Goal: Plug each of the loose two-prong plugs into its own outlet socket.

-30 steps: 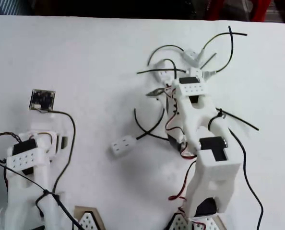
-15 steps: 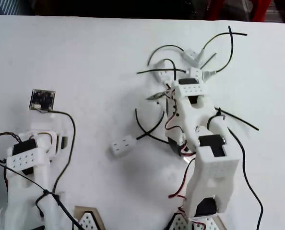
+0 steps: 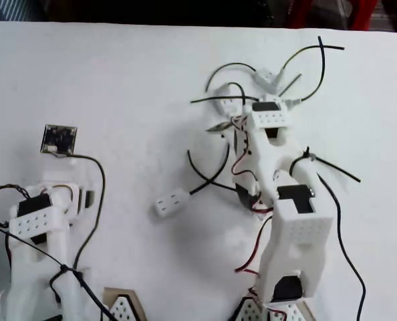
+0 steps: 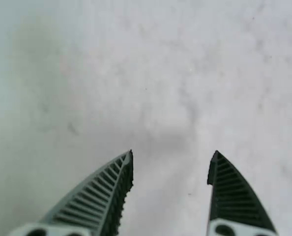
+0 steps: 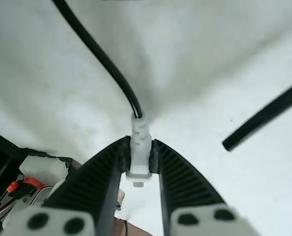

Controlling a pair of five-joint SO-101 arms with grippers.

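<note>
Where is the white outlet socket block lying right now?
In the high view the white outlet socket block lies on the table between the two arms, nearer the right arm; its black cord runs toward that arm.

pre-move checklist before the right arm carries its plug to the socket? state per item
1. Right gripper shut on plug: ok.
2. Plug's prongs and their orientation: cannot tell, hidden between the fingers.
3. Outlet socket uncovered on the table, apart from both arms: ok.
4. Plug's black cable free of snags: cannot tell, several cables cross near the arm.
5. Socket braced: not ok, left gripper is open over bare table.
</note>
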